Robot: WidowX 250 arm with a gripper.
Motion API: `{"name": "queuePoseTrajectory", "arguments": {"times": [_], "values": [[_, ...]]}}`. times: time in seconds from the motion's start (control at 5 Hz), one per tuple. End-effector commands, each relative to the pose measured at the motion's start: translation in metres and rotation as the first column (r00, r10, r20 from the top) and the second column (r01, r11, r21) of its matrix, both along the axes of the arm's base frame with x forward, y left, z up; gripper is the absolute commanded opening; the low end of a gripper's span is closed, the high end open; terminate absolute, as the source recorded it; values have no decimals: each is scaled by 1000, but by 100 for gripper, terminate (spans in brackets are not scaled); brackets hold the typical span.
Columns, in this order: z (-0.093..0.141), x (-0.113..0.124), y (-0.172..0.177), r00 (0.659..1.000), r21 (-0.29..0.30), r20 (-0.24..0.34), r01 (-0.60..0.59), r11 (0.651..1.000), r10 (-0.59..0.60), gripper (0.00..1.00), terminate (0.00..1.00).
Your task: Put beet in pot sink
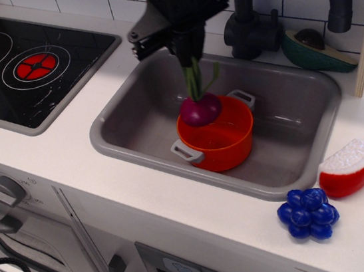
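My black gripper point(187, 49) is shut on the green stalks of the beet point(200, 109). The magenta bulb hangs over the far left rim of the orange pot point(217, 138), partly above its opening. The pot, with two grey side handles, stands inside the grey sink point(127, 126). My fingertips are hidden behind the gripper body and the stalks.
A dark curved faucet point(265, 4) rises behind the sink. A black stovetop point(25, 63) with red burners lies to the left. A red-and-white wedge point(347, 168) and a blue grape cluster point(308, 213) lie on the counter at the right. A green avocado half point(315, 48) sits behind the sink.
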State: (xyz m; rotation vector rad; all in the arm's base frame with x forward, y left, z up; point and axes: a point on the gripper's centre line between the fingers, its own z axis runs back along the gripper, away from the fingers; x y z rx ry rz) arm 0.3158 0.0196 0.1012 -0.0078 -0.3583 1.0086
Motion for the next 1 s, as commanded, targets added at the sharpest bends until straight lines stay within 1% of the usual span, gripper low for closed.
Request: {"name": "queuePoseTrajectory", "arguments": {"times": [0.0,0.2,0.4,0.6,0.8], "values": [[-1,10,-7,999,55,32,-16,998,14,0,0],[-8,9,-10,1000,80,11,-3,997,2,100,0],[-8,8,-10,1000,69,2,-14,998,14,100,0],[-1,8,-8,999,66,10,-35,997,34,100,0],[12,6,-7,999,70,12,-41,997,41,100,0]]}}
